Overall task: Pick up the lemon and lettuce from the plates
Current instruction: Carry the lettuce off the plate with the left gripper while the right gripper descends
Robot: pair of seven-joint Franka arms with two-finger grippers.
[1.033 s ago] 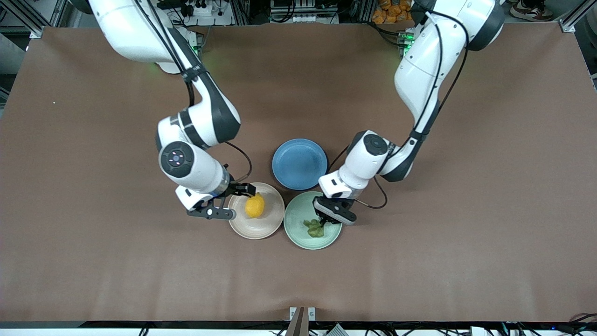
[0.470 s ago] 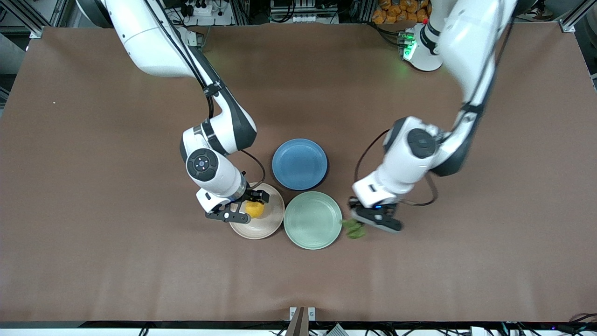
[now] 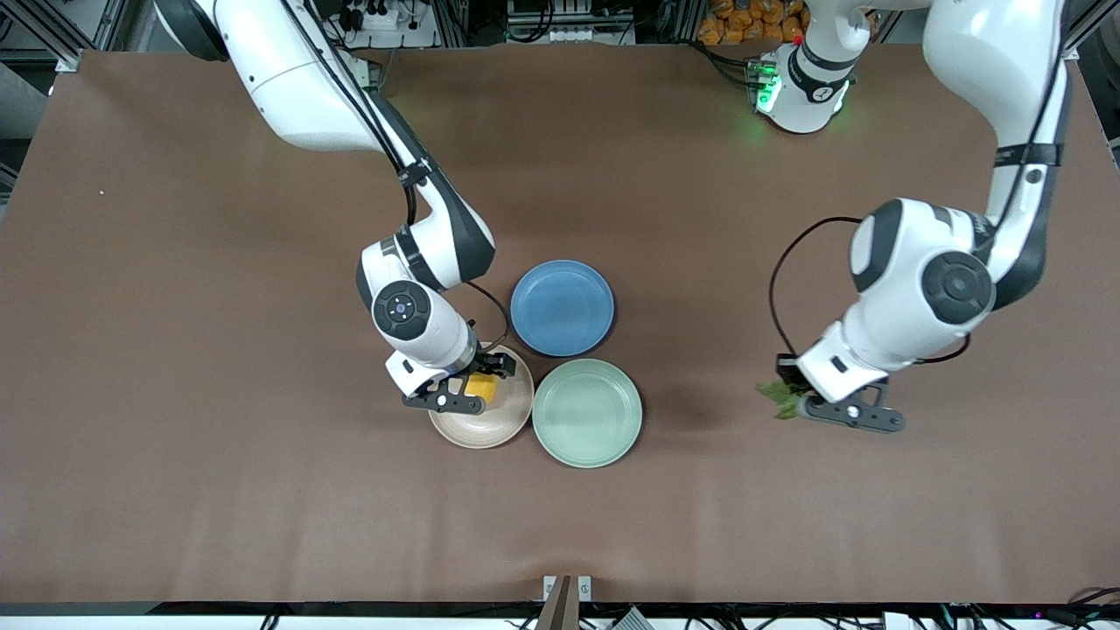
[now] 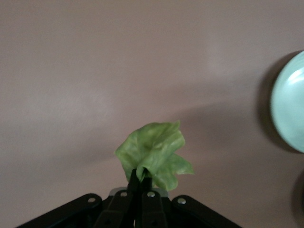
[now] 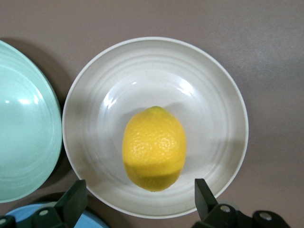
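The yellow lemon [image 5: 154, 148] lies in the middle of the beige plate [image 5: 209, 80]. My right gripper [image 5: 140, 191] hangs open just over it, one finger on each side and neither touching; the front view shows the gripper [image 3: 472, 391] covering most of the lemon [image 3: 483, 386]. The mint green plate [image 3: 587, 412] beside it holds nothing. The lettuce [image 4: 154, 154], a crumpled green leaf, is pinched at its edge in my shut left gripper [image 4: 141, 178]. That gripper [image 3: 792, 398] carries the lettuce [image 3: 777, 395] over bare table, toward the left arm's end from the mint plate.
A blue plate [image 3: 562, 307] holding nothing sits just farther from the front camera than the two plates, touching distance from both. The brown table [image 3: 219, 394] stretches out on all sides of the three plates.
My left gripper lifted the lettuce off the mint plate and carried it well toward the left arm's end. My right gripper shifted over the lemon, still open.
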